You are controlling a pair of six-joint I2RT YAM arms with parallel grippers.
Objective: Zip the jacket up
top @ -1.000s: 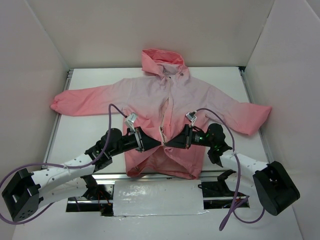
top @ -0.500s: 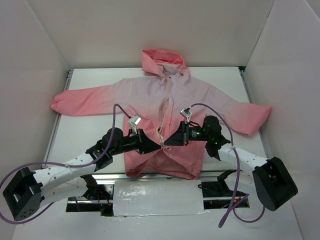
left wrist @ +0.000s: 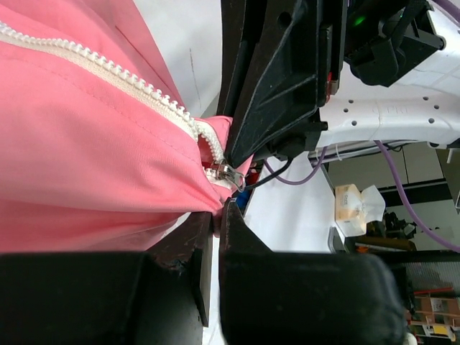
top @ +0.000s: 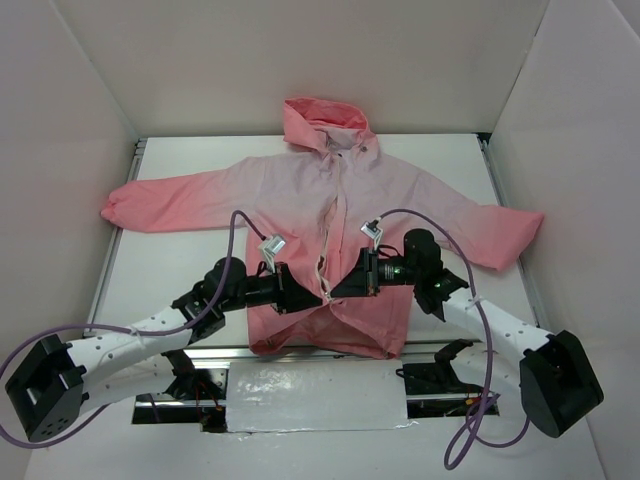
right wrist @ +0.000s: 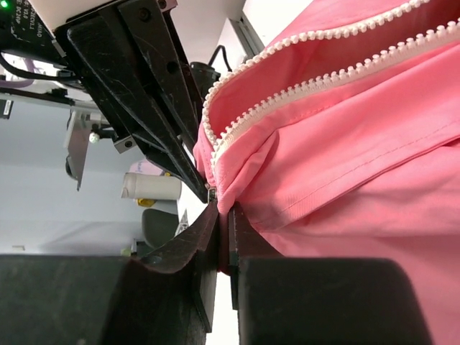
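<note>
Handling the jacket calls for a light touch. Judged from its folds, it is thin, soft, light cloth that will bunch and slide on the worktop rather than hold a shape. It lies flat, front up, with the hood at the far side, the hem by the arm bases and the sleeves spread to both sides. The best hold is probably the front edge just beside the zipper, low down, one side per gripper, so the tape stays taut.

The left gripper has its jaws pressed nearly together, pinching the left front edge near the hem. The right gripper is likewise closed on the right front edge. The two tips nearly meet.

The top view shows the whole garment and both arms, but no zipper detail. Both wrist views show the metal slider, at the lower end of the teeth just beside the fingertips. The right wrist view shows the two tooth rows, apart higher up and converging at the pinch.
</note>
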